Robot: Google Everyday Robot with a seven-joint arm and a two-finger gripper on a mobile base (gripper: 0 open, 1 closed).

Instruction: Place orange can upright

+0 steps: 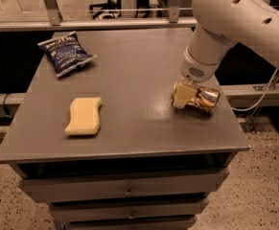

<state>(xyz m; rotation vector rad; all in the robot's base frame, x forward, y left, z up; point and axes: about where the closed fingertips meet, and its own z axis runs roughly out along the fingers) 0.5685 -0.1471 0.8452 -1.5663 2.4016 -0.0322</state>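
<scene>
The orange can (203,98) lies on its side near the right edge of the grey table (129,75), its length running left to right. My gripper (181,96) is down at table height, right at the can's left end and partly covering it. The white arm (211,42) comes down to it from the upper right. The far side of the can's left end is hidden behind the gripper.
A yellow sponge (84,115) lies at the front left of the table. A blue chip bag (65,53) lies at the back left. Drawers (124,188) sit below the tabletop. A metal railing (105,18) runs behind the table.
</scene>
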